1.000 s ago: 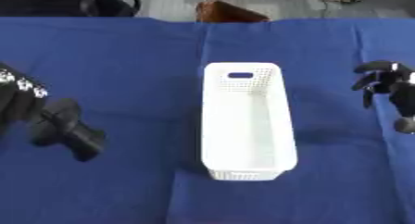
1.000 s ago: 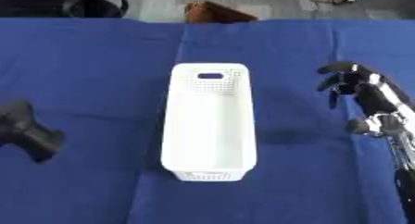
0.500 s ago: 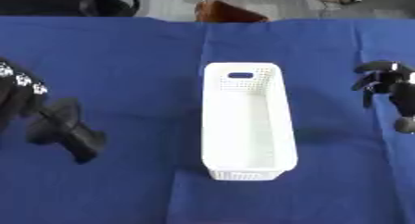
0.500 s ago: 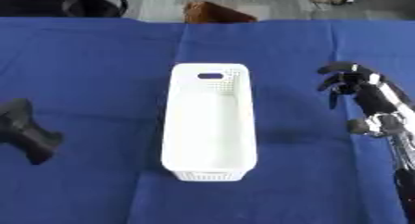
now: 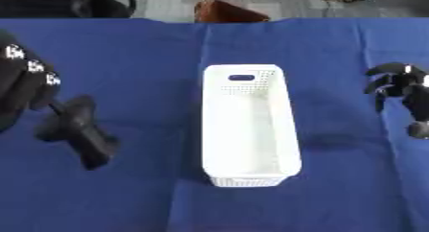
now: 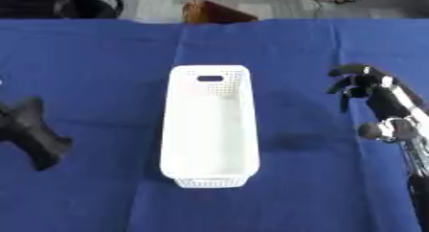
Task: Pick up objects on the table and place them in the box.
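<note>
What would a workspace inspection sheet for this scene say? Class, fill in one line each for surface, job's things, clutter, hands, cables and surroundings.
Surface: table under a blue cloth, lightly creased.
Job's things: one long white perforated box mid-table, standing upright with nothing seen inside; no loose objects to pick up are seen on the cloth.
Clutter: nothing seen.
Hands: left hand at the left side, holding a black object, its fingers not clear; right hand at the right side, fingers curled, holding nothing.
Cables: nothing seen on the table.
Surroundings: grey floor beyond the far edge, with a brown object and dark equipment.
</note>
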### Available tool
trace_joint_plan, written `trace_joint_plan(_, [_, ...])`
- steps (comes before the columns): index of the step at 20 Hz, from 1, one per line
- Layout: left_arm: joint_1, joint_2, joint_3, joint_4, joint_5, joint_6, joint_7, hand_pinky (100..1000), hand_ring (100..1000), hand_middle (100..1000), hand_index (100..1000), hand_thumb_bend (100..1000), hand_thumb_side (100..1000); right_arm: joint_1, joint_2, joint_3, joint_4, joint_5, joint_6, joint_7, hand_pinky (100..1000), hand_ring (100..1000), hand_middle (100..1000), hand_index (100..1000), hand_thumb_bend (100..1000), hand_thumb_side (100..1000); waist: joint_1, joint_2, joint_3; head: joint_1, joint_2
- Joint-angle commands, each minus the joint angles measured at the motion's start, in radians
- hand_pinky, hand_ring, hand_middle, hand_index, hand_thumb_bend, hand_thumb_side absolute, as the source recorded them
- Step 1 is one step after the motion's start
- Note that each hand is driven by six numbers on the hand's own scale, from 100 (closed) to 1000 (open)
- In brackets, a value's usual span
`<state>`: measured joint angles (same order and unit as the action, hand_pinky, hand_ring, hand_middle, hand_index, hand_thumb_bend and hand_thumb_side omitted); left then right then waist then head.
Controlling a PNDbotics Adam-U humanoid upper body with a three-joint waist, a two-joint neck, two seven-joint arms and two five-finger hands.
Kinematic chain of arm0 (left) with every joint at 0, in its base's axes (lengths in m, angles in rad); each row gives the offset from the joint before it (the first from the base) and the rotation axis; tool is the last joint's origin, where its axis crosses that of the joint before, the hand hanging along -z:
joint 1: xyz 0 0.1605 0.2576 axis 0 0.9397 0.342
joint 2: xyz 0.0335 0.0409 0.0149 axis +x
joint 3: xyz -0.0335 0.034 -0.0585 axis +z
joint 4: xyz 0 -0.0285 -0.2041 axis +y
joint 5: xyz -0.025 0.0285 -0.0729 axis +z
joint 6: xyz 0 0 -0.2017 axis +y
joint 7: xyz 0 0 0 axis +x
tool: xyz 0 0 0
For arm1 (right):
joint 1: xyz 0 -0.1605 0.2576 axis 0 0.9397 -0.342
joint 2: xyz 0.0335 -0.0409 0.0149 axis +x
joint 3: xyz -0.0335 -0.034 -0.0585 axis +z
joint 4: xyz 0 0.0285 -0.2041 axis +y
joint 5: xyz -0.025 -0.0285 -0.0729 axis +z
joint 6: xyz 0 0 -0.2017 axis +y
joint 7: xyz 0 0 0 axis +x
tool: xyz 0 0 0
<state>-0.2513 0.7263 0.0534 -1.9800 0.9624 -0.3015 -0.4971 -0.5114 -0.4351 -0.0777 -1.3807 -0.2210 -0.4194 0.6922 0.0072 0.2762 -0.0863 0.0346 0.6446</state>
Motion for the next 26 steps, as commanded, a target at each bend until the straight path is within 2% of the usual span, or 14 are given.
trace_joint_plan(1, [-0.050,0.023,-0.001,0.001,0.080,0.065,-0.007,100,100,100,100,100,581,-0.029,-0.003,0.007,-0.019,0.002,-0.219,0.215,350,629,747,812,1000,541,0.004,-0.008,-0.020,0.017,-0.029])
trace_joint_plan(3, [-0.076,0.027,0.001,0.008,0.117,0.093,-0.009,100,100,100,100,100,604,-0.040,0.004,0.014,-0.021,0.004,-0.218,0.215,350,629,747,812,1000,549,0.006,0.000,-0.044,0.025,-0.040])
trace_joint_plan(6, [-0.113,0.035,0.002,0.022,0.160,0.134,-0.007,100,100,100,100,100,599,-0.060,0.015,0.023,-0.019,0.004,-0.224,0.215,350,629,747,813,1000,541,0.008,0.016,-0.103,0.038,-0.064])
trace_joint_plan(12, [-0.165,0.042,-0.011,0.060,0.183,0.193,-0.024,100,100,100,100,100,606,-0.090,0.017,0.037,-0.004,0.010,-0.248,0.215,350,629,747,813,1000,540,0.023,0.042,-0.192,0.050,-0.091])
trace_joint_plan(16, [-0.181,0.044,-0.023,0.076,0.177,0.205,-0.049,100,100,100,100,100,603,-0.094,0.015,0.041,0.002,0.013,-0.257,0.215,349,629,747,812,1000,541,0.032,0.047,-0.207,0.051,-0.092])
trace_joint_plan(23, [-0.189,0.048,-0.029,0.098,0.182,0.206,-0.056,100,100,100,100,100,592,-0.099,0.018,0.045,0.002,0.014,-0.260,0.215,349,629,747,812,1000,545,0.034,0.049,-0.215,0.055,-0.102])
trace_joint_plan(26, [-0.199,0.053,-0.043,0.130,0.187,0.222,-0.062,100,100,100,100,100,622,-0.102,0.021,0.049,0.003,0.015,-0.262,0.215,349,629,747,812,1000,541,0.033,0.052,-0.230,0.060,-0.105])
